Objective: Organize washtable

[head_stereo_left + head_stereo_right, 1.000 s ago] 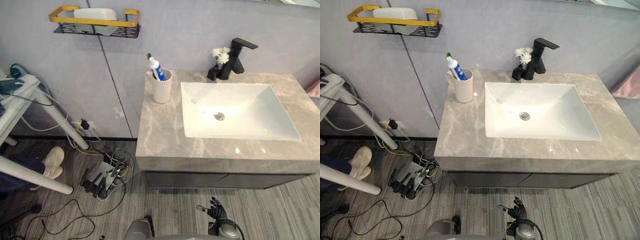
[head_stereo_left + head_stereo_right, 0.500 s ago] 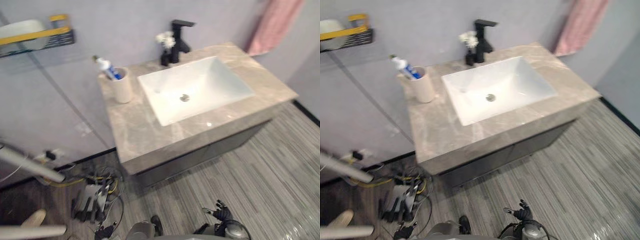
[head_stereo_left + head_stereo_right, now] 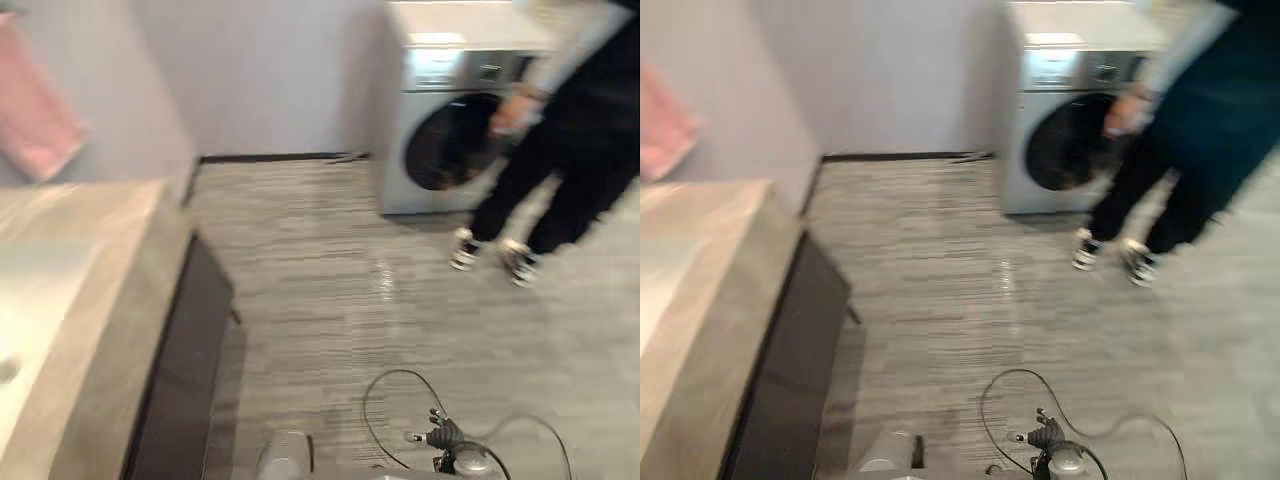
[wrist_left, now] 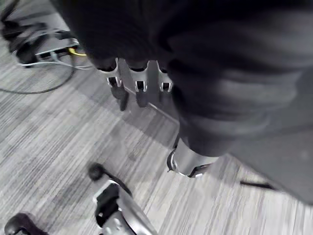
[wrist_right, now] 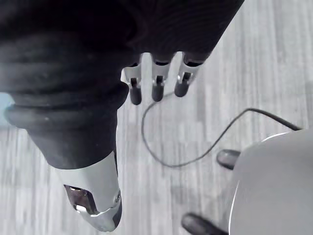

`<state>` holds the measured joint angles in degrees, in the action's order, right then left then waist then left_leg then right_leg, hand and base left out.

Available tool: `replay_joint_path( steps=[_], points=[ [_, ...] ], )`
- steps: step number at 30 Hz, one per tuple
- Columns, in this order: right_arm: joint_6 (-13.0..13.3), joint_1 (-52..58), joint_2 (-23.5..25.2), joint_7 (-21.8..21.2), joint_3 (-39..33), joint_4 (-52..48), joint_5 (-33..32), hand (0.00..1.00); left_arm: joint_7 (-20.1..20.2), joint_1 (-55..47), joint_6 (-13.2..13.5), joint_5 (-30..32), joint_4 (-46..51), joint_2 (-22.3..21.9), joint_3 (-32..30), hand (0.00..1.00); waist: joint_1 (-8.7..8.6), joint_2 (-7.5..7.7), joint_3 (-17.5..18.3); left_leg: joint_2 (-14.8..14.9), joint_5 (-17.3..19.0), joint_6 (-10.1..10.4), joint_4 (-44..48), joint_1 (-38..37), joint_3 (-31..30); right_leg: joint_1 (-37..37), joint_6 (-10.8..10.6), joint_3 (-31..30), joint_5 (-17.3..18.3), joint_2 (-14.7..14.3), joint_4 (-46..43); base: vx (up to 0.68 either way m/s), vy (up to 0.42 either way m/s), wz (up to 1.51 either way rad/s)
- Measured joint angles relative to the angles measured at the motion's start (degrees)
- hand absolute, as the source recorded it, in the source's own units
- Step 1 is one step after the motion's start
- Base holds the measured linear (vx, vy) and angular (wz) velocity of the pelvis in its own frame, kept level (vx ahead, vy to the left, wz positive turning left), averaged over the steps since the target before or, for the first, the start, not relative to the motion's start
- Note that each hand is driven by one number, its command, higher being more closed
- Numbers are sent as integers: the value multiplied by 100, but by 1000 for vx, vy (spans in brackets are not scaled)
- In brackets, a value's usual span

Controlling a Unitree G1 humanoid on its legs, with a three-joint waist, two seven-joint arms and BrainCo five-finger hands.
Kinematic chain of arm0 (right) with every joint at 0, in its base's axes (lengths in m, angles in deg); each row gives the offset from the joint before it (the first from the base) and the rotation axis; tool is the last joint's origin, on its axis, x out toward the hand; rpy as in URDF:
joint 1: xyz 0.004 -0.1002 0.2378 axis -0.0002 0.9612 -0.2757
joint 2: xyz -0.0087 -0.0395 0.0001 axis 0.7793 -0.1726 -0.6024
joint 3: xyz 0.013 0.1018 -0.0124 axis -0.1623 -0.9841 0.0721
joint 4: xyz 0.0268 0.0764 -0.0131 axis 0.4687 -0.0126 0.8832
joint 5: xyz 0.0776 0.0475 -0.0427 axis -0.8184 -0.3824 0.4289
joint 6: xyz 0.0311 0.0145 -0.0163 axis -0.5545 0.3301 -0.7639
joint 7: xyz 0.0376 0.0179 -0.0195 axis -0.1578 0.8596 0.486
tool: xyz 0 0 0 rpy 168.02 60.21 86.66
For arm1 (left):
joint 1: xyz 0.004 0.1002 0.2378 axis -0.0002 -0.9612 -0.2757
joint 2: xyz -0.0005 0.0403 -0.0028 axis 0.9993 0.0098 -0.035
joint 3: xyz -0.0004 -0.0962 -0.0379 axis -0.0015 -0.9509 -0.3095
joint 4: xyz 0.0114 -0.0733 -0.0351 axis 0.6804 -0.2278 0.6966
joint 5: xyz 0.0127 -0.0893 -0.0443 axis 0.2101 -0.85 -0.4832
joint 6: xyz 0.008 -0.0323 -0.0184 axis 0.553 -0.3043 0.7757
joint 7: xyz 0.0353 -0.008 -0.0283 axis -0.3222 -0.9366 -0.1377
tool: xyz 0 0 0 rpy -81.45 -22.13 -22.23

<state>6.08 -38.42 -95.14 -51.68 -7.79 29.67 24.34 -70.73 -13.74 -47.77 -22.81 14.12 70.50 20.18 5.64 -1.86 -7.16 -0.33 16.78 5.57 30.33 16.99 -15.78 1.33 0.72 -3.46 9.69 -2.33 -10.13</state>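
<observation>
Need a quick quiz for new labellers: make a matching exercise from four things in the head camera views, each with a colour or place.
Things: 1 towel; 2 washing machine; 3 person; 4 washtable.
Descriptions: A dark clothes, standing by the machine; B pink, hanging on the wall; C grey stone top, dark front; D white, dark round door.
Pairs: 1-B; 2-D; 3-A; 4-C.

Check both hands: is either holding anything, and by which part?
Nothing is held. The left hand and the right hand both hang with fingers straight above the floor.
</observation>
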Motion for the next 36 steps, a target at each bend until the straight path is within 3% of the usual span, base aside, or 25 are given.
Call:
replay_joint_path(
  steps=[1, 3, 6, 8, 9, 10, 11, 13, 14, 16, 18, 19, 20, 21, 22, 23, 24, 26, 27, 29, 30, 31, 33, 35, 36],
  points=[
    [31, 20, 8, -12, 7, -33, 14, 0, 4, -7, -9, 28, -9, -17, 50, 0, -7, -79, -8, 54, -421, -129, 6, -38, -54, -28, -106, -310, 65, -113, -114, 218, 281, -267],
    [47, 199, 177, -38, -91, -270, 126, 0, 119, 218, -1, 136, -79, 207, 52, 0, -239, 162, -48, 254, -225, -402, -37, -229, 848, -367, -252, -819, 84, -41, -528, 200, 264, -208],
    [46, 114, 263, -32, -136, -475, 205, 0, 167, 457, 1, 278, -119, 314, 51, 0, -240, 244, -139, 608, -129, -600, -155, -384, 2046, -912, -362, -433, -97, 64, -842, -17, 200, -224],
    [28, 45, 253, -34, -108, -476, 208, 0, 238, 466, -6, 280, -128, 410, 285, 0, -229, 258, -171, 738, -129, -702, -430, -730, 3076, -1044, -166, 1926, -18, 796, -975, -68, 196, -251],
    [24, 13, 249, -42, -109, -476, 208, 0, 254, 473, -19, 281, -141, 428, 421, 0, -269, 207, -200, 810, -76, -790, -584, -958, 3644, -906, 30, 3442, 90, 1223, -1043, -67, 168, -239],
    [19, 24, 271, -49, -108, -478, 209, 0, 289, 492, -43, 284, -163, 432, 433, 0, -335, 184, -214, 898, -64, -803, -626, -1059, 4054, -785, 143, 4221, 137, 1396, -1068, -55, 108, -216],
    [20, 6, 275, -55, -108, -477, 211, 0, 328, 531, -68, 284, -207, 432, 432, 0, -329, 180, -223, 973, -56, -804, -652, -1136, 4320, -745, 190, 4460, 166, 1423, -1065, -82, 70, -210],
    [19, 1, 281, -70, -115, -476, 211, 0, 396, 592, -135, 284, -276, 440, 431, 0, -314, 175, -229, 1158, -14, -732, -703, -1326, 4989, -733, 220, 4682, 179, 1409, -990, -56, 4, -202],
    [15, 12, 272, -81, -143, -477, 208, 0, 458, 588, -171, 290, -287, 461, 435, 0, -335, 194, -225, 1237, 38, -646, -732, -1468, 5375, -738, 78, 4700, -193, 1358, -778, -16, -54, -161],
    [10, 25, 229, -120, -265, -475, 206, 0, 497, 597, -196, 354, -322, 467, 438, 0, -469, 169, -227, 1420, 55, -593, -623, -1593, 5545, -743, 106, 4245, -332, 1023, -493, 20, -142, -148],
    [11, 114, 216, -121, -378, -480, 197, 0, 490, 596, -200, 415, -327, 466, 405, 0, -487, 114, -224, 1819, 113, -490, -44, -1564, 5573, -644, 116, 3913, -415, 639, -128, 25, -193, -124],
    [9, 159, 165, -124, -375, -465, 179, 0, 486, 566, -163, 416, -253, 464, 254, 0, -400, 41, -242, 2348, 78, -497, 914, -1443, 5566, -501, 197, 3586, -465, 284, 181, -22, -134, -123],
    [10, 165, 131, -122, -366, -463, 174, 0, 488, 561, -170, 417, -220, 464, 222, 0, -379, 5, -252, 2560, 15, -597, 1307, -1379, 5533, -443, 239, 3449, -493, 147, 277, -22, -149, -157],
    [9, 165, 96, -122, -357, -425, 130, 0, 491, 558, -179, 417, -206, 459, 177, 0, -316, -77, -278, 2962, -284, -1116, 2104, -1186, 5329, -306, 266, 3152, -506, -101, 412, 20, -106, -144],
    [2, 144, 89, -118, -323, -362, 87, 0, 488, 524, -175, 415, -146, 471, 136, 0, -296, -92, -322, 2953, -556, -1299, 2772, -723, 4552, -187, 382, 2773, -559, -223, 504, 73, -68, -139],
    [6, 110, 89, -119, -313, -321, 78, 0, 489, 521, -178, 415, -108, 446, 134, 0, -305, -12, -324, 2828, -465, -1147, 2875, -580, 4218, -173, 396, 2662, -567, -231, 511, 221, 50, -196],
    [-65, 56, 59, -120, -353, -224, 68, 0, 482, 499, -192, 390, -65, 263, 122, 0, -287, -2, -352, 2059, -131, -592, 2479, -193, 3042, -168, 451, 2040, -710, -195, 541, 261, 142, -185],
    [-71, 52, 57, -113, -408, -199, 0, 0, 450, 467, -168, 355, 42, 245, 154, 0, -209, -36, -351, 1642, -47, -407, 1180, -182, 2606, -227, 302, 1612, -838, -111, 565, 229, 192, -150],
    [-72, 47, 56, -113, -420, -202, -25, 0, 445, 487, -163, 343, 67, 237, 154, 0, -210, -50, -358, 1581, -70, -368, 831, -168, 2548, -238, 255, 1548, -857, -72, 564, 201, 255, -69],
    [-73, 56, 61, -114, -544, -192, -39, 0, 417, 560, -119, 246, 75, 209, 153, 0, -207, -93, -348, 1394, -420, 75, -514, -290, 2347, -256, 39, 1423, -892, 71, 592, 183, 277, -32],
    [-86, 59, 83, -111, -576, -174, -31, 0, 380, 590, -110, 234, 79, 201, 151, 0, -198, -27, -333, 1174, -780, 22, -829, -435, 2371, -207, -143, 1351, -907, 270, 657, 160, 279, -2],
    [-84, 97, 156, -116, -589, -199, -22, 0, 342, 591, -57, 235, 100, 253, 162, 0, -231, 117, -299, 892, -879, -106, -1106, -563, 2375, -173, -276, 1366, -926, 509, 741, 157, 282, 10],
    [-86, 108, 203, -120, -610, -207, -9, 0, 333, 596, -51, 243, 124, 331, 277, 0, -313, 203, -260, 652, -928, -185, -1207, -597, 2396, -136, -427, 1445, -898, 749, 745, 102, 220, 35],
    [-95, 125, 245, -125, -623, -201, -9, 0, 331, 594, -53, 246, 123, 385, 427, 0, -314, 233, -244, 360, -1013, -497, -1217, -699, 2387, 44, -565, 1466, -917, 972, 780, 118, 294, 31],
    [-96, 126, 251, -125, -621, -201, -9, 0, 331, 593, -55, 247, 121, 388, 429, 0, -316, 242, -238, 308, -991, -532, -1226, -745, 2386, 92, -604, 1471, -921, 1023, 793, 93, 264, 9]
  ],
)
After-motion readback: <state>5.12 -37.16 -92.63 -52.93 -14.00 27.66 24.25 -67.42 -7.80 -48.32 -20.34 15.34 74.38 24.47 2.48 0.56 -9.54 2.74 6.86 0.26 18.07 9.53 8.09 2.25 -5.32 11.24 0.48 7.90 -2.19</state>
